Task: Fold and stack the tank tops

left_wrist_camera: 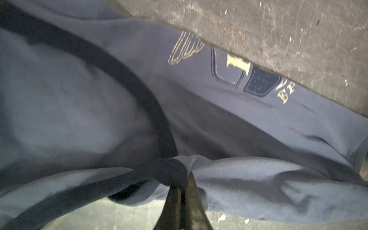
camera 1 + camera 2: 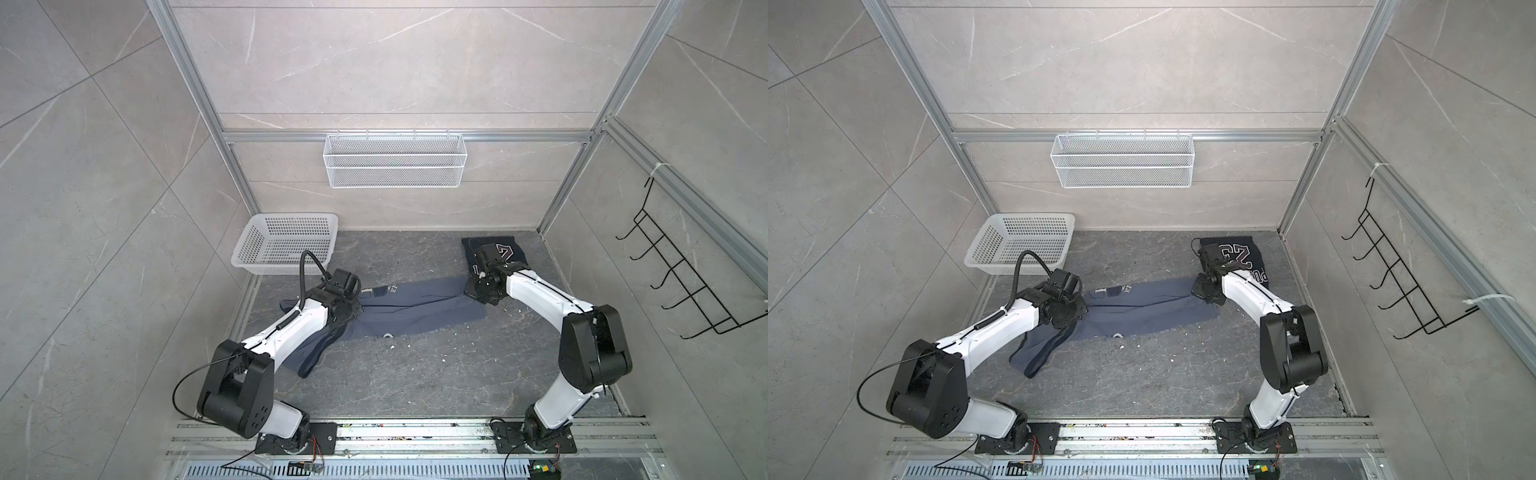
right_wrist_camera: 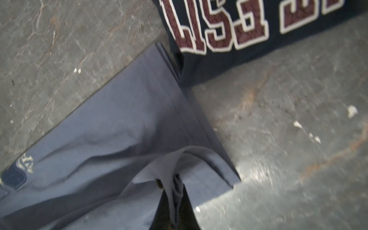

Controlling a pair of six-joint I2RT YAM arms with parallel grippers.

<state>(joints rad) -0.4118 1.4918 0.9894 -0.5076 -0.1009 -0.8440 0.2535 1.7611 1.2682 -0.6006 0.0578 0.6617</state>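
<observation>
My left gripper [image 1: 184, 176] and right gripper [image 3: 172, 180] pinch the limp slate blue-grey cloth tank top [image 2: 415, 305]; edges bunch between my jaws

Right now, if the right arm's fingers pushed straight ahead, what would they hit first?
Probably more of the blue-grey tank top that the right fingers pinch: its cloth lies just ahead, the navy tank top beyond it.

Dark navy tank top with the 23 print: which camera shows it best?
A top view: the dark navy cloth tank top lies folded, 23 readable, partly behind the right arm. Right wrist view catches only a lettered edge; left wrist view misses it.
</observation>
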